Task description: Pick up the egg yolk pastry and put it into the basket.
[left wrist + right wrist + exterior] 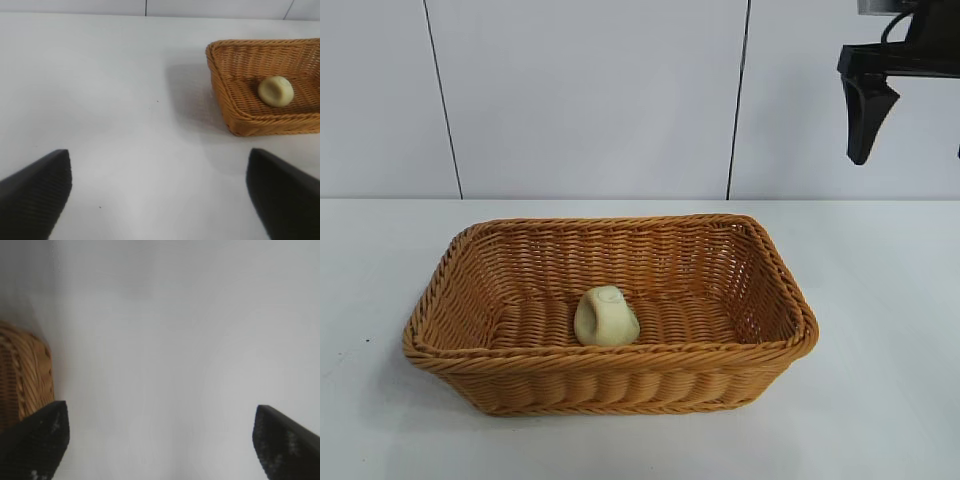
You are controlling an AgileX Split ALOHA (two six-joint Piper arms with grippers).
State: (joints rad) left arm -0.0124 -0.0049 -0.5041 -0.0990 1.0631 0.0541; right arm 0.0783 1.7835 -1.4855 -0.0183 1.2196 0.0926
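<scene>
The egg yolk pastry (606, 318), a small pale cream-yellow dome, lies tilted on the floor of the orange-brown wicker basket (620, 356), near its front wall. The left wrist view shows the pastry (275, 91) inside the basket (221, 90) too. My right gripper (910, 150) hangs high at the upper right, well above the table and to the right of the basket, open and empty. In its own view my right gripper (160, 412) is over bare table with a basket corner (22, 375) beside it. My left gripper (159, 165) is open and empty over the table, apart from the basket.
The white table (880, 300) stretches around the basket on all sides. A white panelled wall (590, 100) stands behind it. Nothing else lies on the table.
</scene>
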